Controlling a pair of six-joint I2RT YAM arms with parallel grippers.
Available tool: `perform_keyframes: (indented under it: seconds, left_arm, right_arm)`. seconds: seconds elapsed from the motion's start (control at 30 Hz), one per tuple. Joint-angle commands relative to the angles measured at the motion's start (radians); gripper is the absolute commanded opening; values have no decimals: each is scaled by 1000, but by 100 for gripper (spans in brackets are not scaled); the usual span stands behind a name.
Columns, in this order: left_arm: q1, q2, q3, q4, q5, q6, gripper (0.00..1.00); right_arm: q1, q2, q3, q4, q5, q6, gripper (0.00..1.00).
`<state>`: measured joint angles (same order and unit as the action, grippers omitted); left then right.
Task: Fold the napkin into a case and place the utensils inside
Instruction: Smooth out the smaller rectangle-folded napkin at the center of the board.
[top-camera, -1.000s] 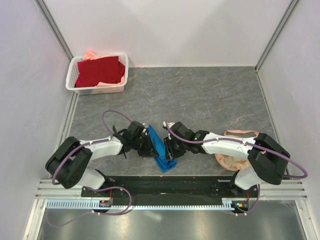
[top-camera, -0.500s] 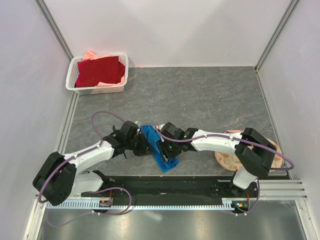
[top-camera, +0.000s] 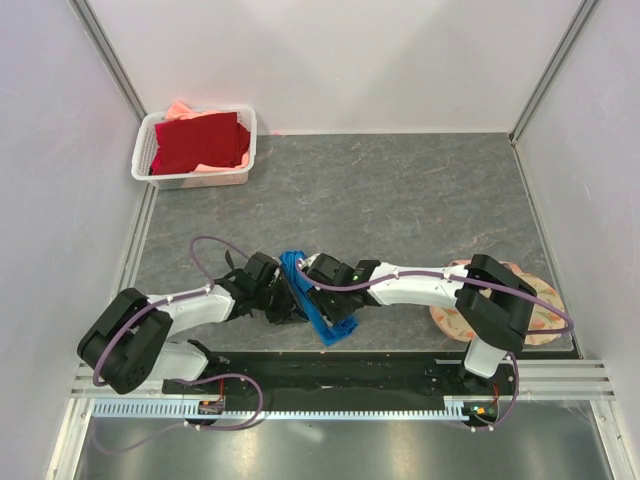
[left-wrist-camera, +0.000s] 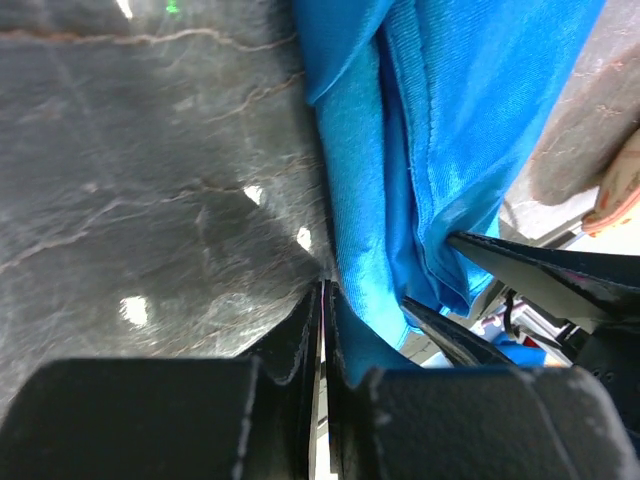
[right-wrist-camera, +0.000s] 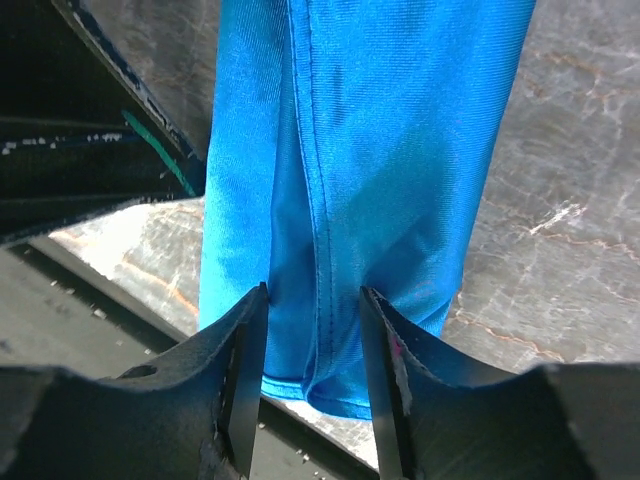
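Napkin (top-camera: 335, 325) lies on the grey worktop (top-camera: 420, 200) as a long narrow strip of bright blue cloth, folded in several layers. It is a little slanted, and its lower end comes close to the near edge, between the two arms. The left tool (top-camera: 288, 304) is low at the left side of the strip. In the left wrist view its fingers (left-wrist-camera: 295, 335) are pressed almost together, with only a thin slit between them. The blue cloth (left-wrist-camera: 450, 150) starts just at their tips, but I cannot tell if any of the cloth is caught in the slit. The right tool (top-camera: 312, 290) is over the middle of the strip from the other side. In the right wrist view its fingers (right-wrist-camera: 245, 350) are spread, and a folded ridge of the napkin (right-wrist-camera: 370, 150) runs between them, so the tool straddles the cloth without squeezing it. At the far left corner a white basket (top-camera: 246, 150) holds a dark red cloth (top-camera: 200, 140). A round peach mat (top-camera: 452, 322) lies at the right, partly under the right arm, well apart from the napkin.
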<state>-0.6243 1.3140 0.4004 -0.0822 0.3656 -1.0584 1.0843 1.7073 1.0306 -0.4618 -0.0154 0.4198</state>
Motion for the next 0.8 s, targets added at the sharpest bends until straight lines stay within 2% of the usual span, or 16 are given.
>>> perform_keyframes:
  seconds: [0.0, 0.27, 0.33, 0.37, 0.5, 0.67, 0.7, 0.77]
  left_arm:
    - [-5, 10, -5, 45, 1, -38, 9]
    - [-6, -16, -21, 47, 1, -48, 9]
    - [-6, -10, -23, 51, 4, -52, 9]
    - [-8, -12, -25, 52, 6, -52, 9]
    - [-6, -36, -25, 53, 12, -55, 8]
    - [-6, -107, -2, 1, 10, -67, 8]
    - [-6, -130, 5, -22, 15, -71, 9]
    - [-6, -145, 9, -30, 18, -86, 9]
  right_arm:
    - [26, 29, 55, -54, 117, -15, 49]
    - [66, 63, 74, -89, 196, -4, 51]
    - [72, 68, 77, -93, 218, 0, 47]
    - [74, 68, 78, -92, 221, 2, 44]
    - [75, 51, 97, -95, 224, 7, 22]
    - [74, 34, 114, -97, 209, 10, 8]
    - [74, 34, 117, -98, 209, 10, 3]
    - [72, 29, 120, -104, 212, 10, 0]
